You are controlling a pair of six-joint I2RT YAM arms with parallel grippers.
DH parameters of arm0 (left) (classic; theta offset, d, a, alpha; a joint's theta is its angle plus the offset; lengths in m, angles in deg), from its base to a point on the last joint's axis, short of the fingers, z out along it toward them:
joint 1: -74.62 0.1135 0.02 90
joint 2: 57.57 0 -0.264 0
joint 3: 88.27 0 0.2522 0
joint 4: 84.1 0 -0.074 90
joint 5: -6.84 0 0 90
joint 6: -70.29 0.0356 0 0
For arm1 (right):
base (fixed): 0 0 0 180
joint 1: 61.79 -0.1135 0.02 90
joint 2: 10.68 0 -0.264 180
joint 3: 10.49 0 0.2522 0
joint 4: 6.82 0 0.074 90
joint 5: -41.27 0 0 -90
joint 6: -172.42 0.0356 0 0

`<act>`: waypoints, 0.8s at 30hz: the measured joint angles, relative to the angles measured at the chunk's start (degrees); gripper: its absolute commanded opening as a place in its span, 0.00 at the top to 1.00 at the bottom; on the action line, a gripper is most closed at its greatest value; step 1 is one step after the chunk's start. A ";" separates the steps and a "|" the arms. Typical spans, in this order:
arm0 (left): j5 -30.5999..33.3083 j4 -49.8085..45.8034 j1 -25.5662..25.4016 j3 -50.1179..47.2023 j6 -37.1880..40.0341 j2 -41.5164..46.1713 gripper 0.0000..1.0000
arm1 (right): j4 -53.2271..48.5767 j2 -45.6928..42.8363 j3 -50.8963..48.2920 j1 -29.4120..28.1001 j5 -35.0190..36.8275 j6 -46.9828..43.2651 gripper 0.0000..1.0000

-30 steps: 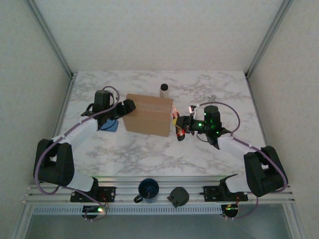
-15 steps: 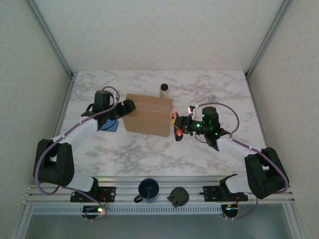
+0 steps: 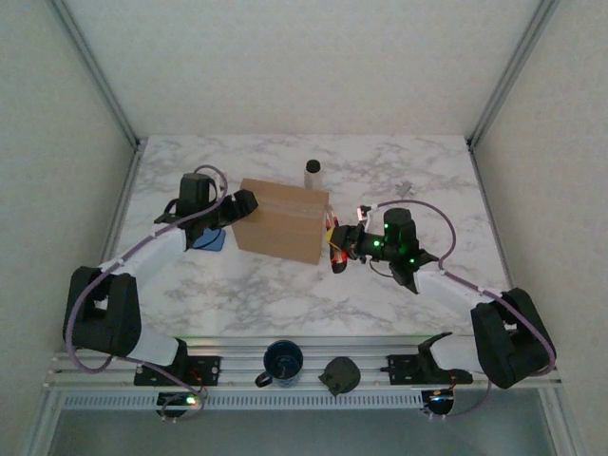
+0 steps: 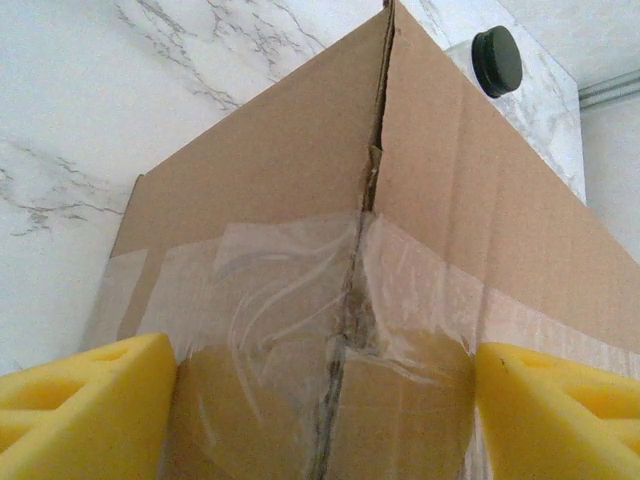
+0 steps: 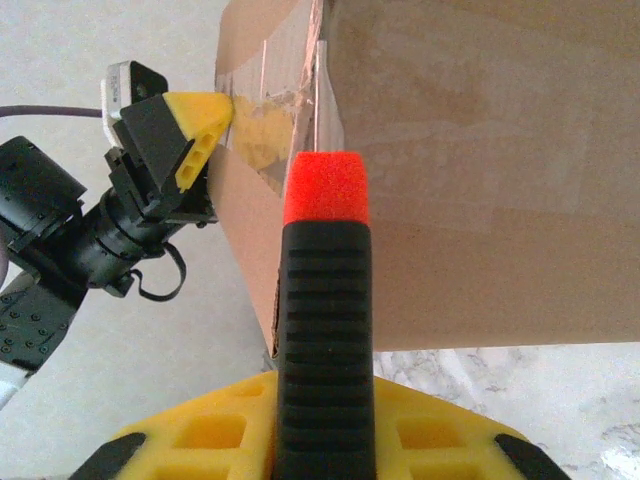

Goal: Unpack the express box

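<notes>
Tape [image 4: 345, 290] on the express box [image 3: 282, 220] wants slitting: right end effector [image 3: 342, 245], clamping the knife [image 5: 322, 300], should trace its seam; left end effector [image 3: 243, 203], wide, braces.

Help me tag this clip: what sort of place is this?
Probably a robotics lab test cell: plain white panel walls on grey aluminium frame posts enclose a white marble-patterned tabletop, with a slotted aluminium rail along its near edge.

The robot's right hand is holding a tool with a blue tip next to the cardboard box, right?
Not quite: the tip is red, not blue. The right wrist view shows the right gripper holding the black-handled tool, its red tip next to the cardboard box.
</notes>
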 measured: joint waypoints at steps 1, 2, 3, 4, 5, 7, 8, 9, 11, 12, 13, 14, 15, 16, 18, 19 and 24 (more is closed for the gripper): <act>0.09 0.00 -0.02 0.00 -0.02 0.00 0.25 | 0.02 -0.15 -0.11 -0.13 0.13 0.07 1.00; 0.22 0.00 -0.02 0.00 -0.15 0.00 0.25 | 0.09 -0.26 -0.20 -0.26 0.42 0.24 1.00; 0.42 0.00 -0.02 -0.02 -0.22 0.00 0.25 | 0.26 -0.33 -0.33 -0.37 0.57 0.39 1.00; 0.66 0.07 -0.07 -0.07 -0.26 0.04 0.25 | 0.57 -0.33 -0.48 -0.48 0.74 0.63 1.00; 0.98 0.26 -0.20 -0.22 -0.46 0.13 0.25 | 0.96 -0.35 -0.76 -0.61 0.92 0.94 1.00; 1.86 0.63 -0.46 -0.61 -0.92 0.42 0.25 | 1.62 -0.37 -1.18 -0.94 1.31 1.46 1.00; 2.43 0.96 -0.66 -0.90 -1.33 0.63 0.25 | 2.12 -0.37 -1.36 -1.18 1.66 1.84 1.00; 2.86 1.36 -0.81 -1.16 -1.60 0.74 0.25 | 2.58 -0.37 -1.53 -1.42 2.08 2.23 1.00; 3.50 2.19 -1.05 -1.70 -2.25 0.94 0.25 | 3.39 -0.26 -1.81 -1.81 2.73 2.80 1.00; 3.93 2.73 -1.16 -2.08 -2.64 1.09 0.25 | 3.87 -0.15 -1.90 -1.99 3.13 3.08 1.00; 4.26 3.19 -1.18 -2.36 -2.84 1.14 0.25 | 4.33 0.09 -1.90 -2.16 3.45 3.37 1.00; 4.50 3.78 -1.20 -2.69 -3.17 1.20 0.25 | 4.85 0.35 -1.90 -2.29 3.65 3.74 1.00; 4.70 4.35 -1.20 -2.97 -3.32 1.25 0.25 | 5.35 0.61 -1.92 -2.34 3.87 4.07 1.00; 4.81 4.74 -1.25 -3.21 -3.54 1.36 0.25 | 5.70 0.74 -1.97 -2.38 3.98 4.31 1.00; 5.42 5.57 -1.42 -3.85 -4.04 1.57 0.25 | 6.21 0.79 -2.19 -2.40 3.98 4.81 1.00; 5.66 5.97 -1.51 -4.11 -4.26 1.73 0.25 | 6.54 0.79 -2.34 -2.43 3.98 5.03 1.00; 6.34 6.99 -1.62 -4.79 -5.05 1.88 0.25 | 7.34 0.50 -2.89 -2.82 4.42 5.68 1.00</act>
